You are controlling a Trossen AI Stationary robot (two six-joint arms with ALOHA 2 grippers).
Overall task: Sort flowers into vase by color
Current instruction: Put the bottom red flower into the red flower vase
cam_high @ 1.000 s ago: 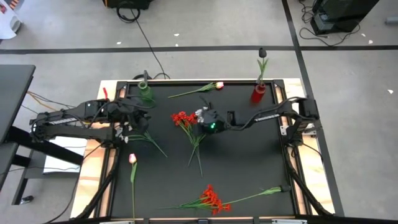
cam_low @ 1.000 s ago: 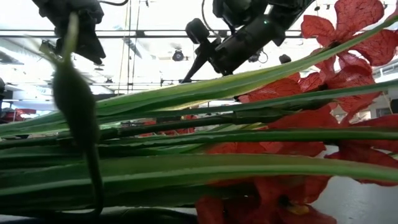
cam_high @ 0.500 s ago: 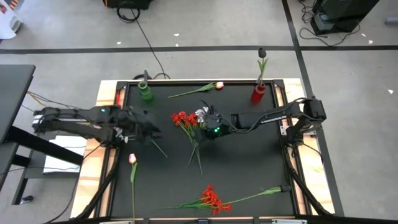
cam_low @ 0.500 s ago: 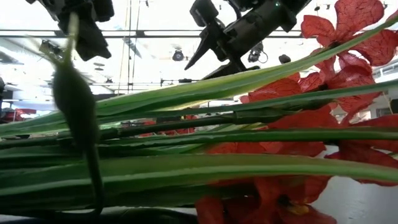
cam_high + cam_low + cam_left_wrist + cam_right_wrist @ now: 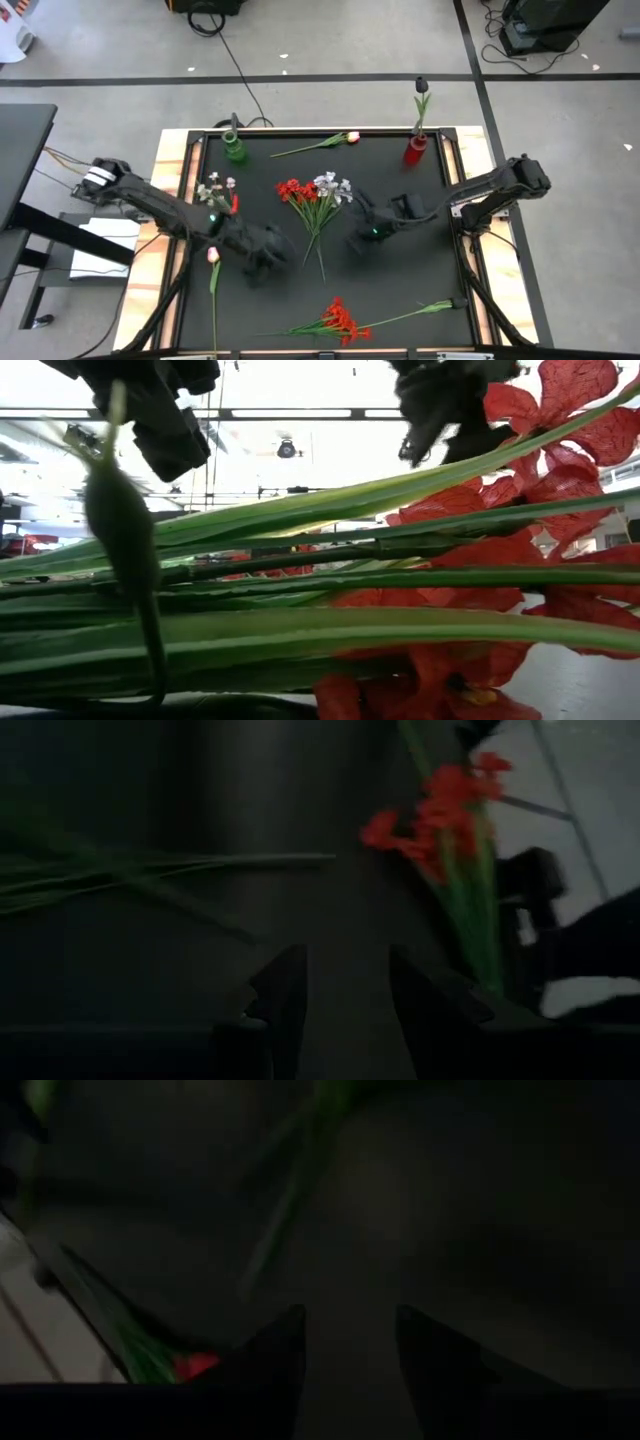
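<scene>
Now both grippers low over black mat [image 5: 400,270], left gripper [image 5: 345,995] parted, empty, right gripper [image 5: 350,1345] parted, empty, red and white flowers [image 5: 312,195] lying between arms.

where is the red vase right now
In the high view the red vase stands at the far right corner of the black table, with one dark-budded stem in it, opposite the green vase.

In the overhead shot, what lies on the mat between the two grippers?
In the high view, the stems of the red-and-white bunch run down between the left gripper and the right gripper; otherwise bare black mat. Both grippers are empty, fingers apart.
</scene>
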